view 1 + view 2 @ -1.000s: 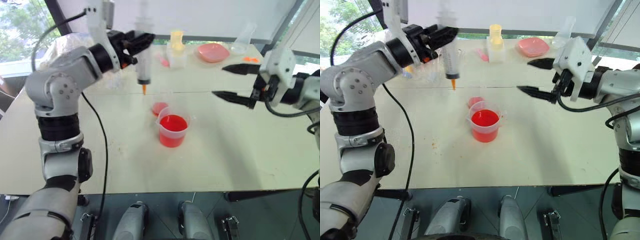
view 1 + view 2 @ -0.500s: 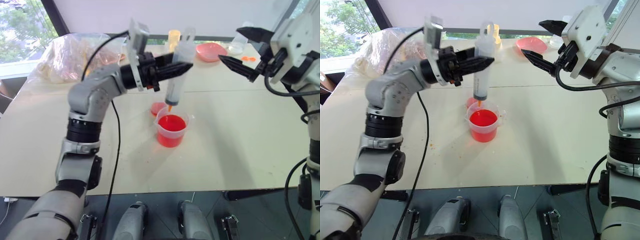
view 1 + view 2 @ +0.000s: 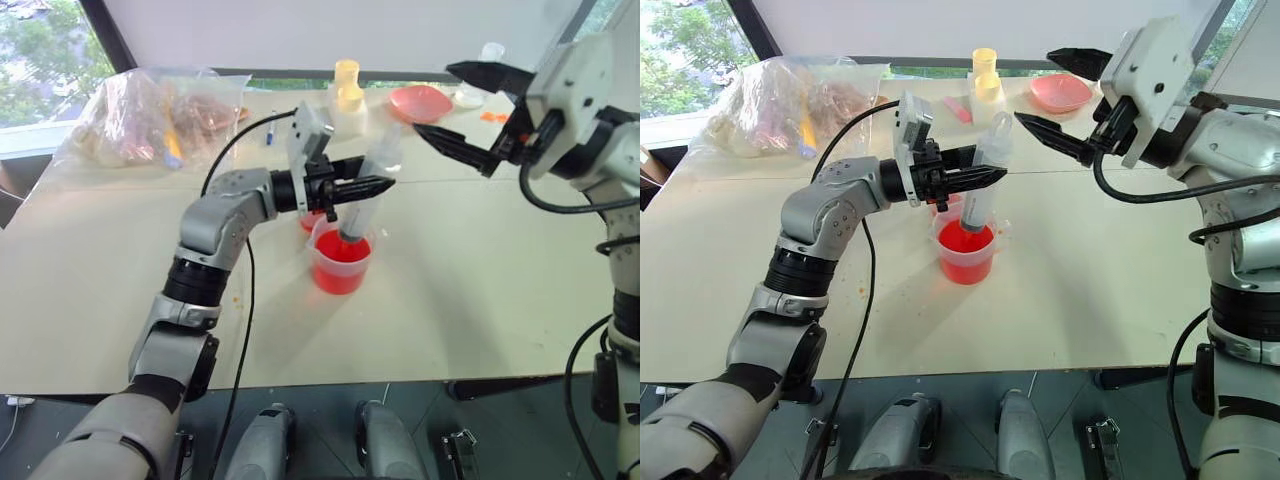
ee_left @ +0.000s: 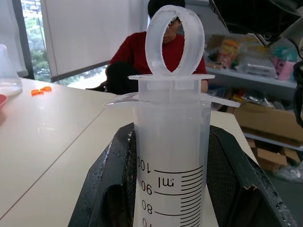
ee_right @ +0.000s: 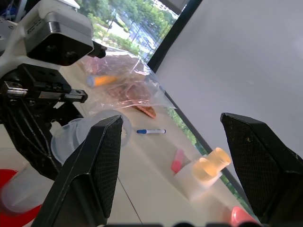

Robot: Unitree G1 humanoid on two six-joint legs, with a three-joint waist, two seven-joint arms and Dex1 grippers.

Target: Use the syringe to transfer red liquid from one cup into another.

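Red liquid [image 3: 966, 239] fills most of the wide spouted cup [image 3: 966, 254] sitting mid-table, and the syringe [image 3: 983, 176] is standing tilted with its lower end down inside that cup. The left gripper [image 3: 985, 177] is clamped shut on the syringe barrel, reaching in sideways from the robot's left. From the head cameras you can just catch the smaller cup [image 3: 313, 217] tucked right behind the big one, mostly hidden by the arm.

The left wrist camera gives the close-up the head view can't: scale marks on the barrel, the plunger's ring handle [image 4: 174, 40] at the top, both black fingers [image 4: 110, 189] hugging the barrel, plus a person in a red top [image 4: 158, 52] seated across the room. The right wrist camera picks up a little blue pen [image 5: 151, 131] on the table.

The right gripper [image 3: 1048, 96] hangs in the air with its fingers spread wide, holding nothing, up beside the syringe's top end but apart from it.

Clutter stays along the far edge: plastic bag [image 3: 790, 100], yellow-capped bottles [image 3: 986, 80], pink dish [image 3: 1060, 92]. The near half of the table [image 3: 1090, 310] is bare on both sides of the cups.
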